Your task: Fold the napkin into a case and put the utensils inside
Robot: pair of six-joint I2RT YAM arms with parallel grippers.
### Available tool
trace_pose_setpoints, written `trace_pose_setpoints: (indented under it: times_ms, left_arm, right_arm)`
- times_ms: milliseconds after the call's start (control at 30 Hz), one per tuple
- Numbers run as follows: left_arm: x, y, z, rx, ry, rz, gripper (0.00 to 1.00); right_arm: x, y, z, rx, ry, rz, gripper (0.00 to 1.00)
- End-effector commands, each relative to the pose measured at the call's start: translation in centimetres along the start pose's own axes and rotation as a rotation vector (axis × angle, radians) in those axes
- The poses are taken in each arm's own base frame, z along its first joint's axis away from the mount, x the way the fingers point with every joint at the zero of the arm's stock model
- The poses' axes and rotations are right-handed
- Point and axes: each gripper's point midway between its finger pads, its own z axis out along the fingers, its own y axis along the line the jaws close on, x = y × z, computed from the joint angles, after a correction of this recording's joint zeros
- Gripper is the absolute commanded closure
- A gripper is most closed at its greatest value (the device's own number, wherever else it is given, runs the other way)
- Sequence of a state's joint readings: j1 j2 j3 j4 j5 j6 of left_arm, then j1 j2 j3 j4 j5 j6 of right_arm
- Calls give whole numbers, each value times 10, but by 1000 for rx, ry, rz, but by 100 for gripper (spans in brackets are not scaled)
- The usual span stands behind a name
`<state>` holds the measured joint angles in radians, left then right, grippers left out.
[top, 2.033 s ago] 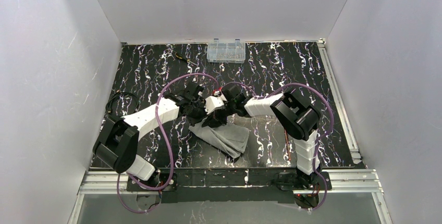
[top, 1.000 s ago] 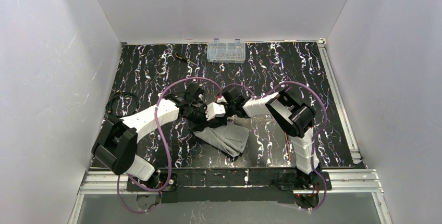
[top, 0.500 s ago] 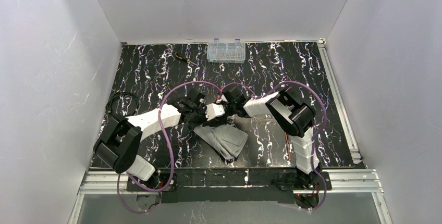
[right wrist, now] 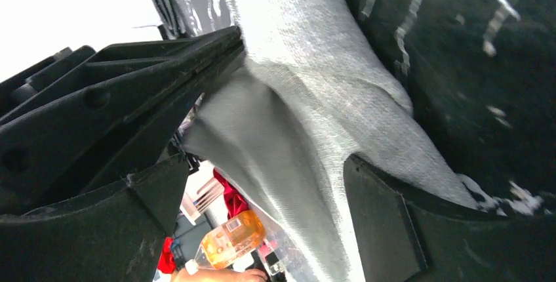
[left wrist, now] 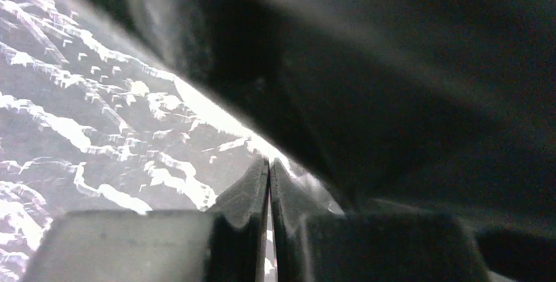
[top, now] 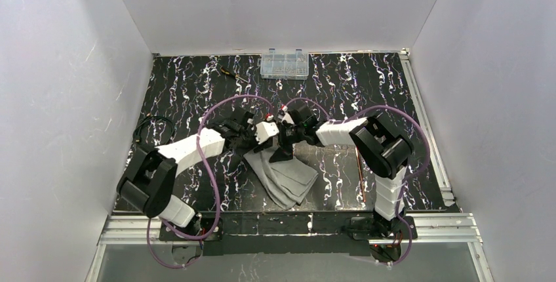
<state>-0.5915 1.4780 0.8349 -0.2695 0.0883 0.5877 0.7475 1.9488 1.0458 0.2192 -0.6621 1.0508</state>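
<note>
**Operator:** What could go wrong from here?

**Describer:** Start nearest you, at the lower centre of the overhead view. The napkin (top: 285, 178) lies folded as a layered grey band on the dark marbled surface (top: 367, 85). Your left pincer (left wrist: 269, 190), fingers pressed together, appears to pinch the napkin's raised far end. Your right pincer (right wrist: 262, 164) is spread wide and straddles that lifted cloth without gripping it. I judge that if you pull with the left alone, the layers may slide apart and undo the fold. If the thin pinch slips, the end drops back.

**Operator:** And the utensils?

**Describer:** The utensils (top: 360, 176) show as a thin copper line right of centre, beside the right arm and apart from the napkin. A sweep of that arm might knock them.

**Operator:** Which way does the napkin run?

**Describer:** Its long axis is diagonal, from the pinched end at frame centre down toward the lower right. I cannot tell which end would be the pocket's mouth.

**Operator:** Anything farther?

**Describer:** A clear box (top: 284, 64) and a screwdriver (top: 231, 73) sit at the top, well apart from the napkin.
</note>
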Motion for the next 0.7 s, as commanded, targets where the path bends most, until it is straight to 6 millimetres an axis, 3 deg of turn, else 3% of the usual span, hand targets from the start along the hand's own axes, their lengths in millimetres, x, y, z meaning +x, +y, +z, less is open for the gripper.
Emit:
trace_pose_setpoints:
  times_ms: [0,200,333,467,667]
  left_arm:
    - [17,-30,12,120,70,-76,100]
    - [11,-36,7,156,56,-112,100]
    - [1,-36,-7,186,41,-121,100]
    - [-10,-26,-40,238,-21,-166,100]
    - [-34,0,-109,243,-198,-218,97]
  right_arm:
    - [19,-2,-11,31,1,-52,1]
    - [21,1,-22,53,-2,-114,1]
    - [18,9,-24,28,-13,-134,1]
    - [18,16,-34,58,-20,-200,1]
    - [4,37,-58,151,-75,-340,1]
